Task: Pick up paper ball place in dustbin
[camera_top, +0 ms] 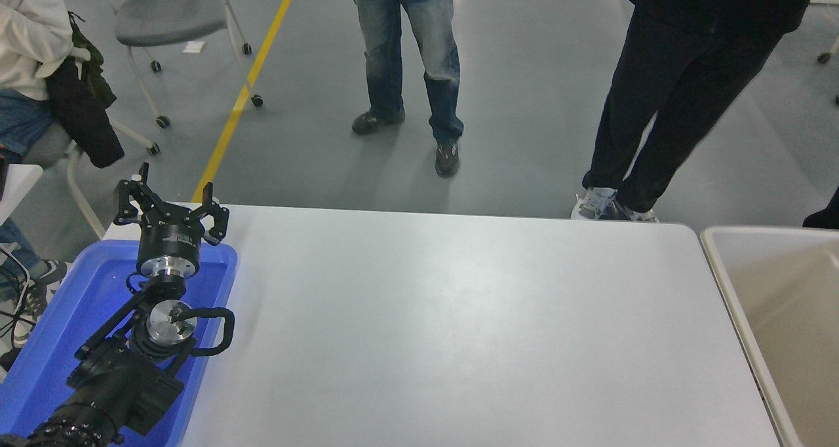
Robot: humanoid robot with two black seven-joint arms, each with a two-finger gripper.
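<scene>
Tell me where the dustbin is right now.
In the head view the dustbin sits at the right edge of the picture, right beside the white table's right end; only part of it shows.

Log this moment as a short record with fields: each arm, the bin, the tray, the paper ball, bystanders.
left end effector: open, parked over the far end of the blue tray
right arm: not in view
paper ball: not in view
dustbin: beside the table's right edge, visible part of interior bare
bystanders: two people standing beyond the far edge, one in jeans, one in black trousers; a seated person at upper left
</scene>
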